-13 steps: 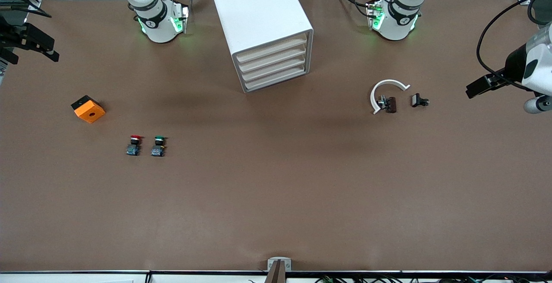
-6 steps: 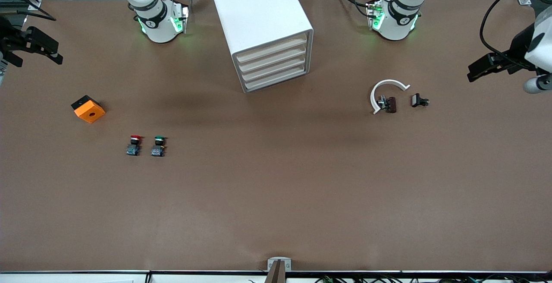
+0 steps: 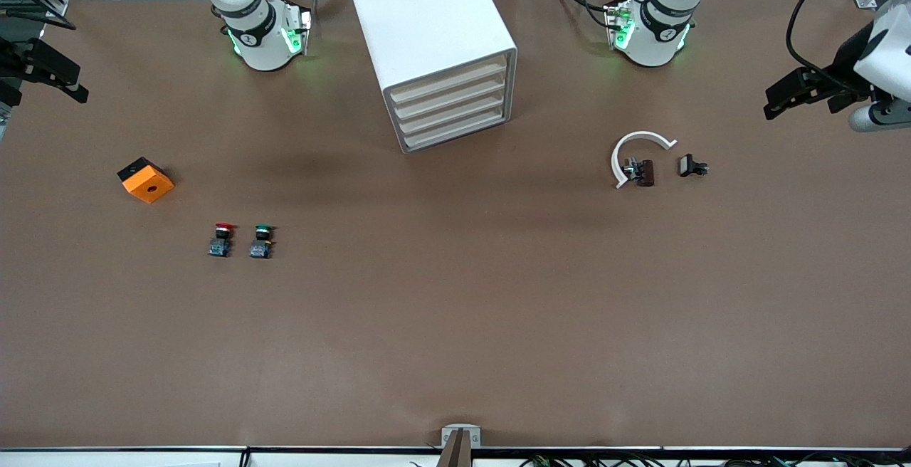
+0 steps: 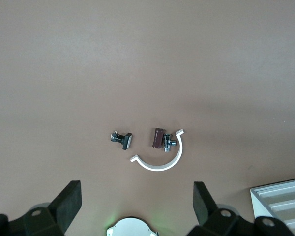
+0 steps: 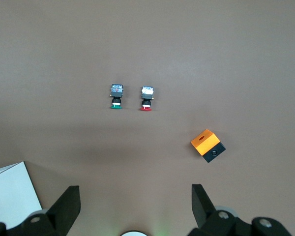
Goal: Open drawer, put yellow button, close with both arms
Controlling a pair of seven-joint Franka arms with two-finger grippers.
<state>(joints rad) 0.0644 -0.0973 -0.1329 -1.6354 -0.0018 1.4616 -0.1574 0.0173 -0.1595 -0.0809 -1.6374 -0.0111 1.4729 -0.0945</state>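
Note:
The white cabinet (image 3: 427, 25) stands between the two arm bases. Its uppermost drawer (image 3: 448, 82) is pushed in flush, like the three below it. The yellow button lies on the table. My left gripper (image 3: 783, 93) hangs open and empty over the left arm's end of the table; its wrist view (image 4: 136, 206) shows bare table between the fingers. My right gripper (image 3: 60, 75) hangs open and empty over the right arm's end, again with only bare table between the fingers in its wrist view (image 5: 135, 206).
A red-capped button (image 3: 222, 239) and a green-capped button (image 3: 262, 240) stand side by side, with the yellow button near them. Toward the left arm's end lie a white curved clip (image 3: 633, 150), a brown part (image 3: 644, 171) and a small black part (image 3: 690, 165).
The left gripper has drawn back toward the robots' edge of the table. The right gripper has shifted slightly at the table's end. Both stay open; nothing on the table has moved.

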